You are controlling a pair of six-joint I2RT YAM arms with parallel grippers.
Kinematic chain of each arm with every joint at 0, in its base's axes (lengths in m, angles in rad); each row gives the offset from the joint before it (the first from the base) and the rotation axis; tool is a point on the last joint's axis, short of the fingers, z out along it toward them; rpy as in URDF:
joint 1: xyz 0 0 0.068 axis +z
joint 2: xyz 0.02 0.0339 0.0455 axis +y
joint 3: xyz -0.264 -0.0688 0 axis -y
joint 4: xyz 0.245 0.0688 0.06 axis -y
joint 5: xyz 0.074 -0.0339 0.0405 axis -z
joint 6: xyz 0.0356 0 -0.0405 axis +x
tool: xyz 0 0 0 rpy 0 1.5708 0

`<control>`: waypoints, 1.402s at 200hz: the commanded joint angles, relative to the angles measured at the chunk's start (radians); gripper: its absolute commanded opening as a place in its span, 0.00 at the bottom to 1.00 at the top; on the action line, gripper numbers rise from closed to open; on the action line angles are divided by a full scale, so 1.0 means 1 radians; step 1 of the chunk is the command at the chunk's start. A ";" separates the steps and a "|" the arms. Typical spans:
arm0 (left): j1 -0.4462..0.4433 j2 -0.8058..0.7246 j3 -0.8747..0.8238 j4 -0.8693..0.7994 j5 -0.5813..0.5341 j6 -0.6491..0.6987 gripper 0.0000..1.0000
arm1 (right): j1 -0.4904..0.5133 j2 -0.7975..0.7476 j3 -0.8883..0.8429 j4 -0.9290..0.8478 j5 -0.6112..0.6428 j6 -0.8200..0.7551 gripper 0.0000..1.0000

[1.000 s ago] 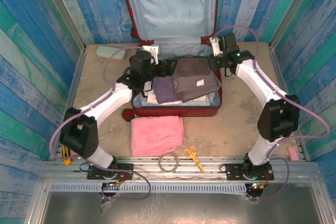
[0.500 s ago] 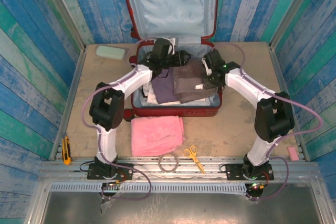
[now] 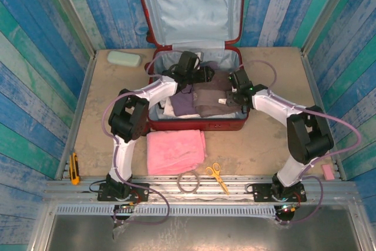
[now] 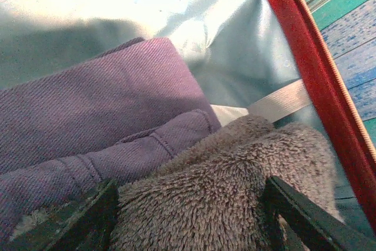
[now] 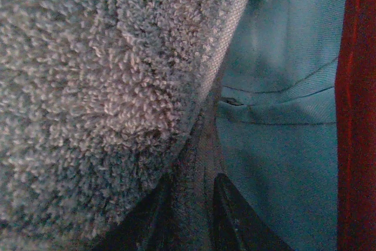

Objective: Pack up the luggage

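Left wrist view puts the left gripper (image 4: 191,191) low inside the case. Its jaws are spread wide and released, straddling a mound of shaggy grey terry towel (image 4: 235,157) without visibly squeezing it. Right wrist view has the right gripper (image 5: 192,185) at the towel's flat hem, jaws nearly together with the hem running down between them; whether they pinch it I cannot tell. Just beside the towel lies a folded purple twill garment (image 4: 100,104), and a pale webbing strap (image 4: 282,101) crosses the lining behind.

All this sits in the large glossy red hard-shell suitcase (image 3: 197,125), which lies open in the middle of the sandy desk (image 3: 264,145), its lid upright at the far wall. A folded pink towel (image 3: 175,151) lies on the desk just in front of it.

The shell looks stiff, slick and probably heavy for these arms. Its glossy faces would give little purchase, so I would take the lid by its rim. The lining and clothes are soft and should yield to pressing.
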 commanded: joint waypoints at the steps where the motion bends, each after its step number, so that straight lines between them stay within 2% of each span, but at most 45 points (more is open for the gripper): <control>1: -0.005 0.003 -0.065 -0.032 -0.069 0.009 0.68 | -0.003 -0.044 -0.010 0.003 0.043 -0.050 0.32; 38: -0.005 -0.147 -0.105 -0.025 -0.180 0.052 0.70 | -0.028 -0.152 0.071 -0.085 0.040 -0.113 0.39; 76: -0.005 -0.307 -0.127 -0.034 -0.227 0.072 0.71 | -0.044 -0.194 0.153 -0.107 -0.067 -0.133 0.42; 93: -0.006 -0.371 -0.147 -0.034 -0.220 0.050 0.70 | -0.046 -0.167 0.198 -0.098 -0.119 -0.128 0.42; 112: -0.008 -0.429 -0.190 -0.012 -0.170 -0.003 0.69 | -0.047 -0.107 0.241 -0.072 -0.156 -0.098 0.34; 146: -0.035 -0.474 -0.278 0.013 -0.070 -0.134 0.62 | -0.049 0.032 0.335 -0.085 -0.273 -0.052 0.30; 181: -0.062 -0.427 -0.371 0.036 -0.036 -0.236 0.52 | -0.048 0.148 0.358 -0.087 -0.313 -0.009 0.27; 204: -0.067 -0.307 -0.354 0.027 0.020 -0.258 0.50 | -0.053 0.237 0.335 -0.039 -0.281 -0.002 0.24; 233: -0.067 -0.163 -0.325 -0.013 0.013 -0.268 0.45 | -0.063 0.300 0.240 0.088 -0.276 0.009 0.23; 280: -0.067 -0.099 -0.387 0.073 -0.005 -0.289 0.39 | -0.066 0.296 0.142 0.194 -0.269 0.012 0.31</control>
